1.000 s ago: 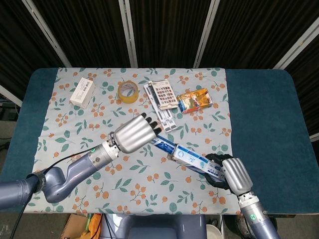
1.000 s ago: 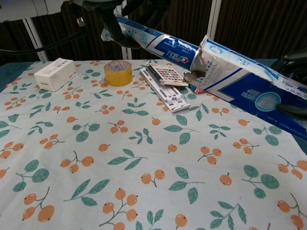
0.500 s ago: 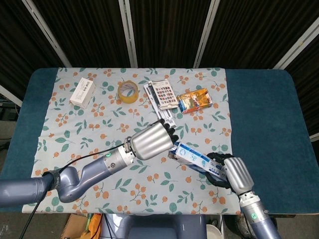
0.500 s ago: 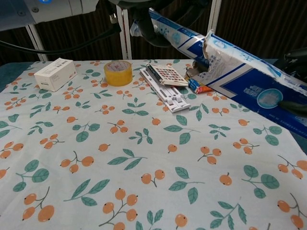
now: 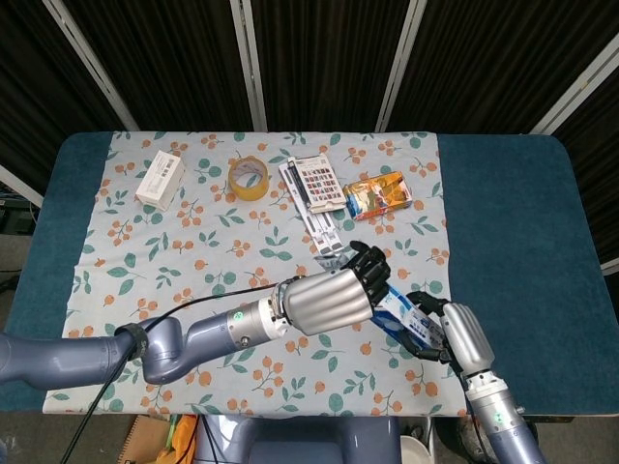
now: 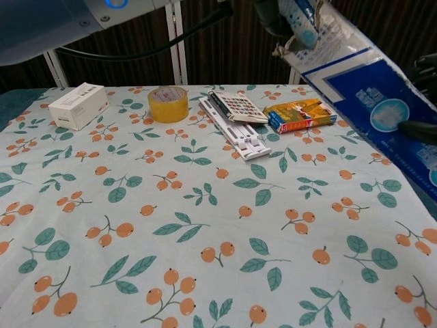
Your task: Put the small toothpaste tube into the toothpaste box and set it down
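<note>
The blue-and-white toothpaste box (image 5: 404, 317) (image 6: 382, 92) is held off the table near the front right, tilted, with its torn mouth up-left. My right hand (image 5: 455, 336) grips its lower end; in the chest view only a dark finger (image 6: 418, 128) of that hand shows against the box. My left hand (image 5: 334, 300) has its dark fingers (image 5: 372, 269) at the box's mouth. The small toothpaste tube (image 6: 302, 15) is almost wholly inside the box. Only its tail sticks out, pinched by my left hand (image 6: 272, 12) at the top edge of the chest view.
On the floral cloth (image 5: 193, 251) at the back lie a white carton (image 5: 160, 178) (image 6: 78, 104), a yellow tape roll (image 5: 248, 178) (image 6: 167, 103), a card with a white strip (image 5: 317, 188) (image 6: 235, 113) and an orange packet (image 5: 378, 192) (image 6: 300, 114). Blue table (image 5: 503, 222) lies to the right.
My left hand has moved right, up to the box's mouth, and the tube has slid from mostly outside to almost fully inside. The box now tilts more steeply.
</note>
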You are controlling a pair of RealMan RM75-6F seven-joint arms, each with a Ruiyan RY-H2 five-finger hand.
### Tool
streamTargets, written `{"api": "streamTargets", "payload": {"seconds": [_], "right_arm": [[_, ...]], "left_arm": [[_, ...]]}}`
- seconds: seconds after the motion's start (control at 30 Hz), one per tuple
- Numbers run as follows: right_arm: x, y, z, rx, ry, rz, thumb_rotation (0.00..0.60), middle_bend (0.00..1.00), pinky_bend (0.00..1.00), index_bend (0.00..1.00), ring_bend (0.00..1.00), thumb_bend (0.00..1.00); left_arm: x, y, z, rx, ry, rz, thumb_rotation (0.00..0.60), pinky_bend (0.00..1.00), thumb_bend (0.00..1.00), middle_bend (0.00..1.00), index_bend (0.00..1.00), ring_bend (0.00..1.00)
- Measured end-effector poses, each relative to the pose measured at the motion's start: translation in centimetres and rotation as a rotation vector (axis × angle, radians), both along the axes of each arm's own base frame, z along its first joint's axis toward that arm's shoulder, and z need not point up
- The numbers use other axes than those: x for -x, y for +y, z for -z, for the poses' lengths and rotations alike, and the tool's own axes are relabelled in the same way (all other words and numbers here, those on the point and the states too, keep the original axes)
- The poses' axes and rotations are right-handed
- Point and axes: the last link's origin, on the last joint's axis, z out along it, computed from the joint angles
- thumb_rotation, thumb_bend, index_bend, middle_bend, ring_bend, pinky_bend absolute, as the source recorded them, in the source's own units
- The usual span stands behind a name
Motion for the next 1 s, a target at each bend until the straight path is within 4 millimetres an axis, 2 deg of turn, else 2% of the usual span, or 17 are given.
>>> {"api": "streamTargets", "payload": {"seconds": [0.17, 0.4, 0.63, 0.83, 1.0], "right_arm": [[-0.4, 0.0, -0.5, -0.002, -0.11, 0.017, 0.6, 0.58, 0.43, 0.51, 0.51, 0.36], [-0.8, 0.1, -0.7, -0.015, -0.265, 0.033, 0.6, 0.58, 0.43, 0.51, 0.51, 0.36], [-0.5, -0.4, -1.1, -0.085, -0.492, 0.133, 0.6, 0.58, 0.43, 0.52, 0.51, 0.36], [-0.1, -1.2, -1.9, -0.088, -0.586, 0.165, 0.6, 0.58, 0.43, 0.52, 0.51, 0.36], [0.0, -1.5, -2.3, -0.079, -0.637, 0.173, 0.6, 0.58, 0.43, 0.52, 0.51, 0.36]], "left_arm": [[-0.8, -0.3, -0.2, -0.03, -0.112, 0.01, 0.6, 0.29, 0.0, 0.2, 0.23, 0.18], [-1.4, -0.2, -1.0, -0.048, -0.195, 0.02, 0.6, 0.29, 0.0, 0.2, 0.22, 0.18], [-1.7, -0.7, -2.7, -0.031, -0.292, 0.035, 0.6, 0.29, 0.0, 0.2, 0.22, 0.18], [-0.1, -1.2, -4.5, -0.035, -0.341, 0.032, 0.6, 0.29, 0.0, 0.2, 0.22, 0.18], [2.3, -1.4, -6.4, -0.049, -0.391, -0.002, 0.6, 0.29, 0.0, 0.2, 0.22, 0.18]]}}
